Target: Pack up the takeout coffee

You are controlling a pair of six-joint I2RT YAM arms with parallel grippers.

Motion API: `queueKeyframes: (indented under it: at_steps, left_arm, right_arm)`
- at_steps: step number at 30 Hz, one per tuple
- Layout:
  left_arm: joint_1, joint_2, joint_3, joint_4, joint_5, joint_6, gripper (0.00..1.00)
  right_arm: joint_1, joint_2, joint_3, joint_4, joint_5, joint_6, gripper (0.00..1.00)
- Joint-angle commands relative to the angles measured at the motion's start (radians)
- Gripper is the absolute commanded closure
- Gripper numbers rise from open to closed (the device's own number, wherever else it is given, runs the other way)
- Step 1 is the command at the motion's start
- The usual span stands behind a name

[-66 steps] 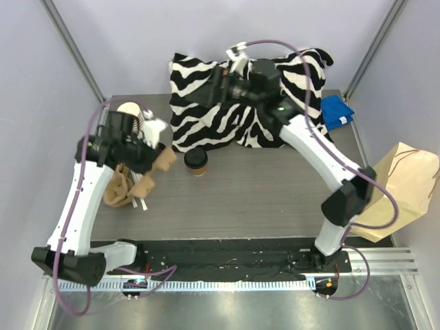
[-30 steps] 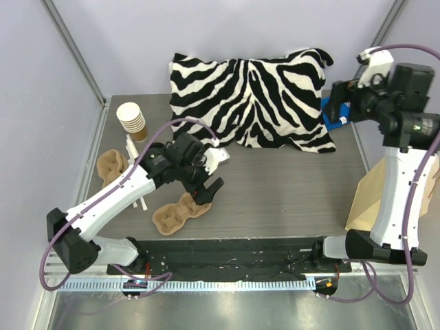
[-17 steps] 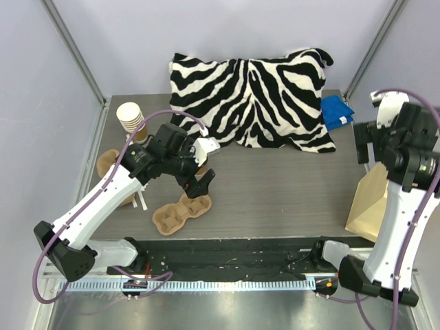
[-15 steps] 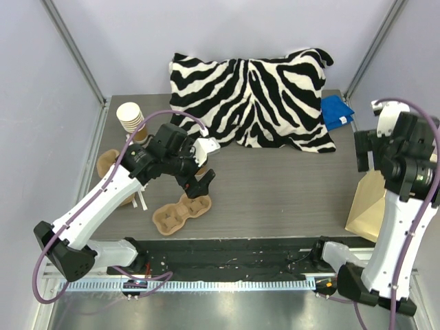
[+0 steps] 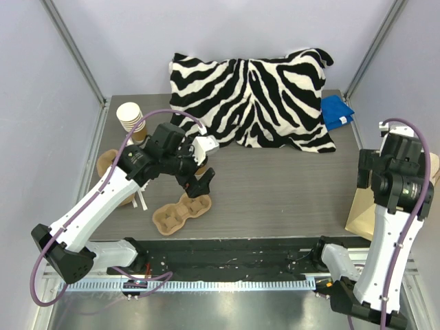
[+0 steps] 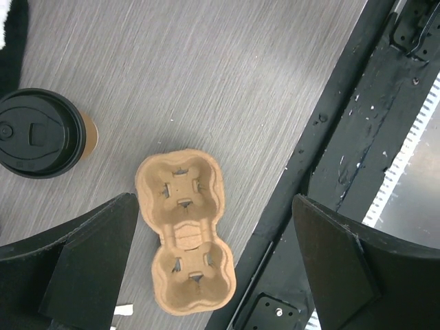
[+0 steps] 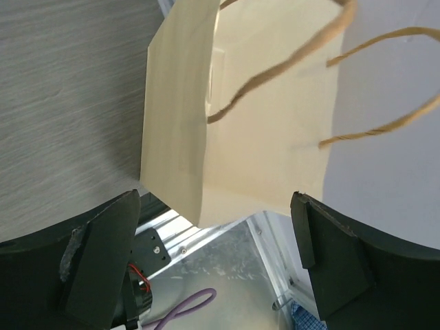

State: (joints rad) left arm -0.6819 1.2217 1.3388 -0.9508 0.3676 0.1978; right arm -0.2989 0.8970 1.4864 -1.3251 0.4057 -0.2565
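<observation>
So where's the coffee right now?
The coffee stands on the table, upper left in the left wrist view, close beside the cup tray but apart.

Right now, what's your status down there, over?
Left pincer open above the cup carrier. Right pincer open over the paper bag. Takeout coffee upright, ungripped. Nothing in the way.

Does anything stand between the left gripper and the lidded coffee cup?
Nothing visible does. The open left gripper hangs over the cup carrier; the takeout coffee stands beside it on the table, apart from the carrier.
</observation>
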Motion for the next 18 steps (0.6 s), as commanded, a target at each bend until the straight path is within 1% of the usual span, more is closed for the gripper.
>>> queueKeyframes:
  at_steps: [1,3,4,6,7,8,10,14,18]
  left_arm:
    - [0.002,-0.019,0.037,0.053,0.025,-0.041,0.0]
    - [0.002,-0.025,0.033,0.053,0.019,-0.049,0.0]
    - [0.002,-0.027,0.03,0.055,0.017,-0.049,0.0]
    - [0.002,-0.031,0.03,0.053,0.007,-0.055,0.0]
    - [0.002,-0.033,0.028,0.053,0.002,-0.058,0.0]
    - [0.002,-0.033,0.03,0.053,-0.001,-0.057,0.01]
    - [0.002,-0.036,0.034,0.049,-0.018,-0.049,0.0]
    - [0.004,-0.045,0.065,0.037,-0.074,-0.021,0.0]
    - [0.005,-0.051,0.065,0.027,-0.096,-0.003,0.01]
  right_arm:
    - [-0.005,0.058,-0.034,0.116,-0.005,0.029,0.03]
    - [-0.005,0.089,-0.011,0.133,-0.031,0.051,0.06]
    - [-0.005,0.098,-0.005,0.136,-0.045,0.06,0.12]
    - [-0.005,0.127,0.014,0.139,-0.073,0.074,0.2]
    - [-0.006,0.135,0.018,0.139,-0.08,0.079,0.27]
    - [-0.006,0.14,0.018,0.139,-0.091,0.082,0.31]
    - [-0.009,0.151,0.011,0.133,-0.097,0.099,0.34]
    - [-0.025,0.145,-0.023,0.136,-0.116,0.118,0.36]
    - [-0.064,0.14,-0.073,0.135,-0.163,0.141,0.43]
